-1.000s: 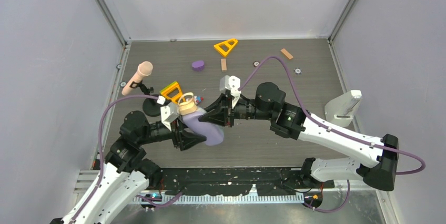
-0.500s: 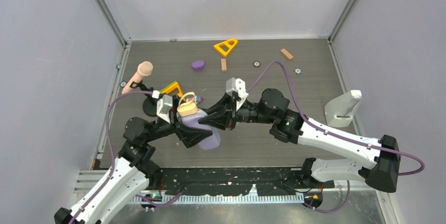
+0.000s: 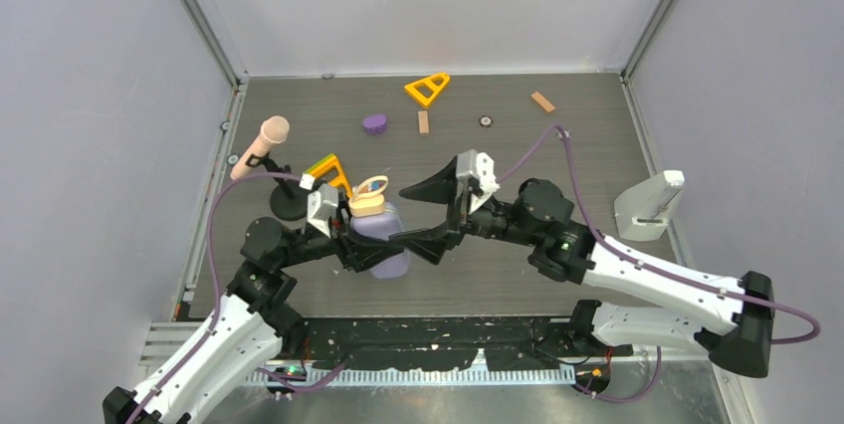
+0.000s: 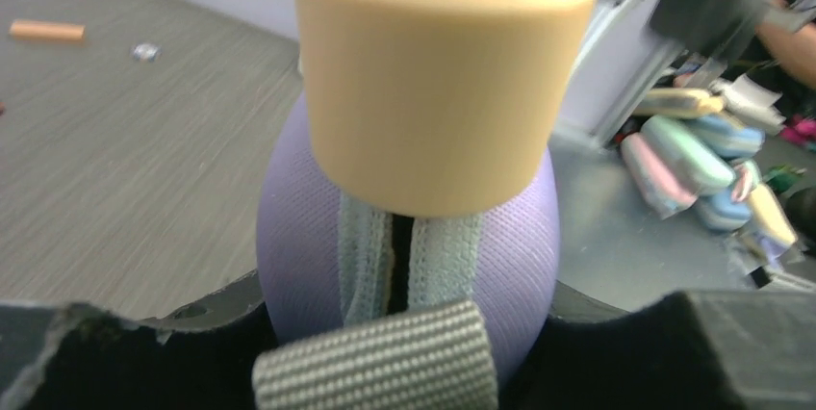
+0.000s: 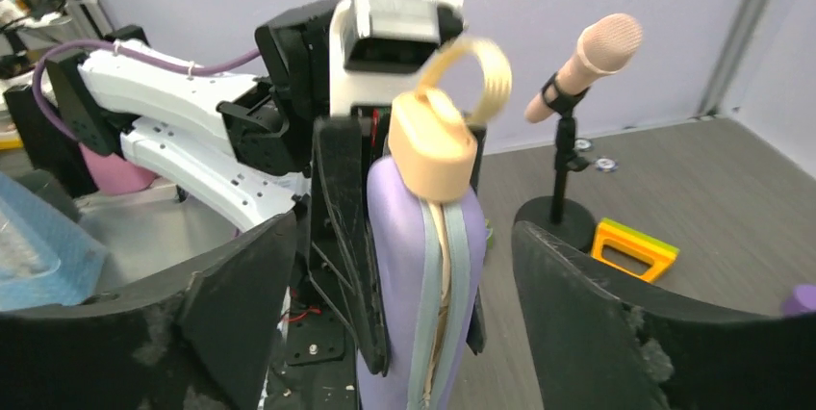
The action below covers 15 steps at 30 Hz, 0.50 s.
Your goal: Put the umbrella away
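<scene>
Dark wood-grain tabletop (image 3: 597, 135), grey walls | umbrella (image 3: 364, 207) in lavender case (image 3: 386, 237), upright by near edge, left of middle, tan handle sticking out | left gripper (image 3: 358, 250) clamped on case | right gripper (image 5: 402, 237) wide, empty, straddling case | judged mostly done; zip gap apparently left to close.

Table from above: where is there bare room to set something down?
Bare: the far right, between the wooden block and the white stand, and the far left corner, behind the microphone. Crowded: the near left, around the purple case and orange triangle.
</scene>
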Each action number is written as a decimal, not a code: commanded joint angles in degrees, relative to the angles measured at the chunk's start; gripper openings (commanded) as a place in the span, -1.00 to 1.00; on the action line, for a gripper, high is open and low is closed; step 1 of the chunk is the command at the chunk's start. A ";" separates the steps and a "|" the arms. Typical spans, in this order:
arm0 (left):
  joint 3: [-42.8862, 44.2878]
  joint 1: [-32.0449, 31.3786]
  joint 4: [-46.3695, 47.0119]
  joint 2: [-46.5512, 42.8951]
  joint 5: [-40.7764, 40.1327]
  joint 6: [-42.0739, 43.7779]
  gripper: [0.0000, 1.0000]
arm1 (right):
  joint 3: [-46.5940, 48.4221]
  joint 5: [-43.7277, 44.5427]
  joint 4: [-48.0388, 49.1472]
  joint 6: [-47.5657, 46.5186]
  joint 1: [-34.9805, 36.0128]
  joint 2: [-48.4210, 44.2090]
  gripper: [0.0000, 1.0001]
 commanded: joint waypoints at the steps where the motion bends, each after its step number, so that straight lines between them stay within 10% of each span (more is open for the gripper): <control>1: 5.01 0.31 -15.22 -3.26 -3.83 14.70 -0.85 | 1.88 11.41 -7.73 -0.71 -0.64 -7.47 0.79; 15: -0.21 -11.98 8.25 14.14 -27.25 28.27 -0.82 | 9.78 37.84 -28.65 2.42 -1.41 -5.14 0.46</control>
